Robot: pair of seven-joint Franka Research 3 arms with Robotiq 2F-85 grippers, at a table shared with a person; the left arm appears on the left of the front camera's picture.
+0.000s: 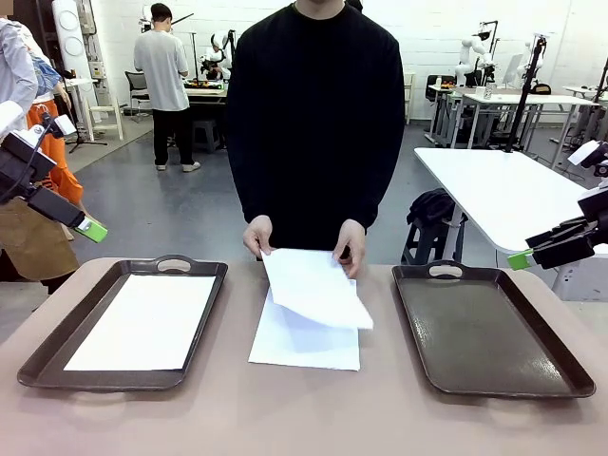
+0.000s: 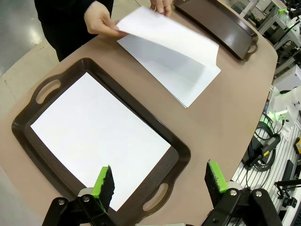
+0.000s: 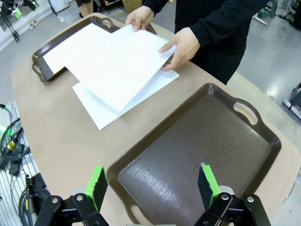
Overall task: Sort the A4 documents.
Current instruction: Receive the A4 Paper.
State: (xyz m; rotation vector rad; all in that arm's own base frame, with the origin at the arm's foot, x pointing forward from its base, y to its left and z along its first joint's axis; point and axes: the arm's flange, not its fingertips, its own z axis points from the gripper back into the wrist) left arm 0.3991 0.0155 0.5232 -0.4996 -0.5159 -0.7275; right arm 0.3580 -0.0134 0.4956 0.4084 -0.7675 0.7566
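1. Front view: my left gripper [image 1: 87,226] hangs at the left edge of the frame and my right gripper [image 1: 524,256] at the right edge. Both are in the air beside the bench [image 1: 285,413] and grip nothing. In the lower centre lies a pile of A4 documents [image 1: 304,350]. The person's hands [image 1: 258,235] hold the top sheet [image 1: 318,290], raised at its far edge. The left tray [image 1: 204,285], lower left, carries a single sheet [image 1: 142,323]. The right tray [image 1: 494,332], lower right, shows its dark bottom.
2. Left wrist view: my left gripper [image 2: 160,180] stands wide open at the bottom edge, above the near end of the left tray [image 2: 28,136]. The single sheet [image 2: 99,136] lies flat inside it. In the upper centre, the top sheet [image 2: 169,35] is held above the pile of A4 documents [image 2: 188,82].
3. Right wrist view: my right gripper [image 3: 151,182] is also wide open, over the near rim of the right tray [image 3: 202,141]. In the upper left, both hands touch the top sheet [image 3: 117,61] above the pile of A4 documents [image 3: 96,113].
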